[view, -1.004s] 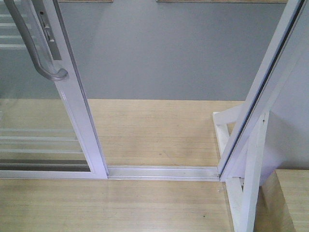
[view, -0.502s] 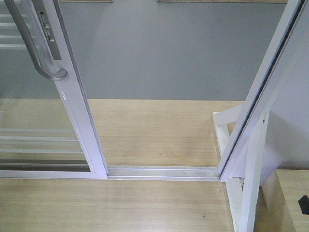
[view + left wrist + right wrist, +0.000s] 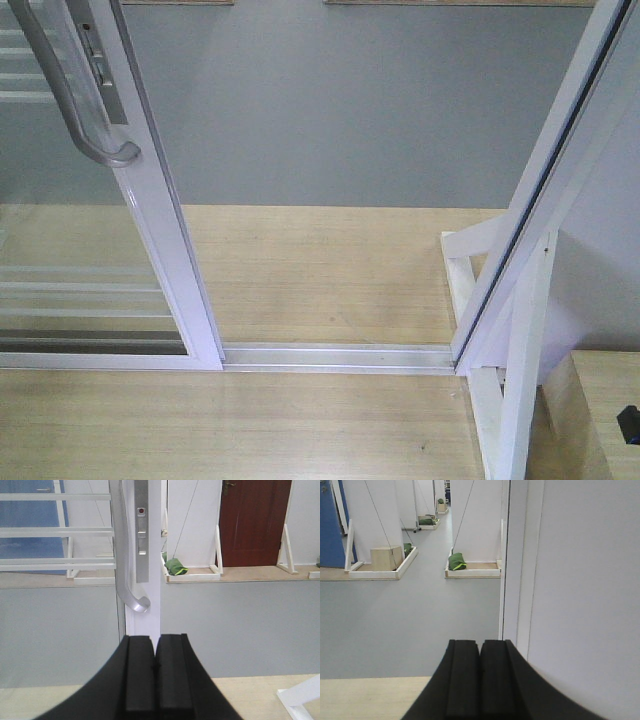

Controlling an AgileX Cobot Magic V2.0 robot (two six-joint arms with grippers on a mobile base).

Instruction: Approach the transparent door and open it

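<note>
The transparent door (image 3: 165,240) stands at the left of the front view, a clear panel in a white frame with thin white bars and a curved silver handle (image 3: 70,90). A wide gap lies between its stile and the white jamb (image 3: 545,190) on the right. In the left wrist view the stile (image 3: 150,625) and handle (image 3: 122,555) are straight ahead. My left gripper (image 3: 155,642) is shut and empty, a little short of the stile. My right gripper (image 3: 480,645) is shut and empty beside the white jamb (image 3: 520,560).
A white floor track (image 3: 340,357) crosses the gap on the light wood platform (image 3: 300,270). A white brace (image 3: 510,400) and a wooden box (image 3: 595,400) stand at the lower right. A small black part (image 3: 628,422) shows at the right edge. Grey floor (image 3: 350,110) lies beyond.
A small black part has come into the front view at the lower right edge. The door and frame have not visibly moved.
</note>
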